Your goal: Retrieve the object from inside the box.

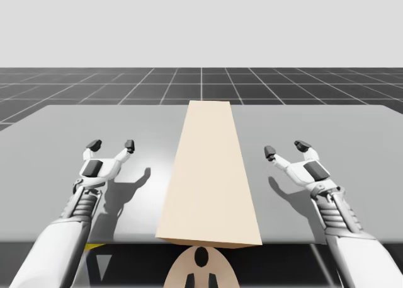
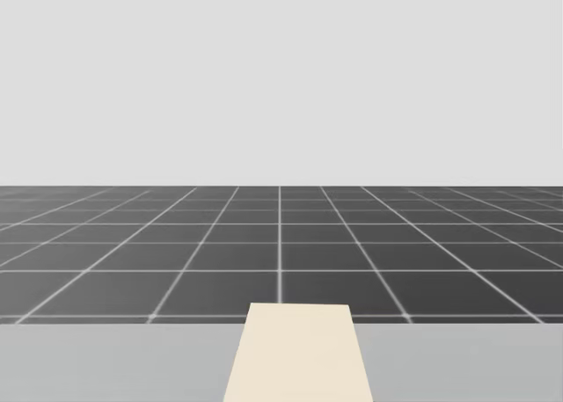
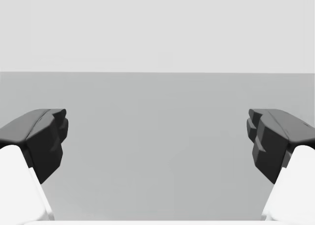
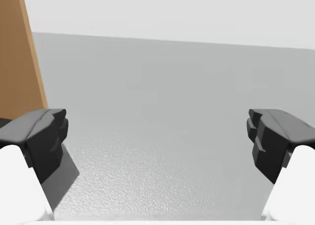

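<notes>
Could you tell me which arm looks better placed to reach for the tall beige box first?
Right, narrowly. In the high view my right gripper stands nearer the beige box than my left gripper, both open. The right wrist view has the box's side beside its gripper.

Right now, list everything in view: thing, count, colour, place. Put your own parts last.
box: one, beige on top, brown on the side facing my right wrist; long, down the middle of the table between my arms; contents hidden.
table: one, grey, under the box and both grippers.
floor: one, dark with a pale grid, beyond the table.
left gripper: one, white with black fingertips, open, holding nothing, left of the box.
right gripper: one, white with black fingertips, open, holding nothing, right of the box.
</notes>
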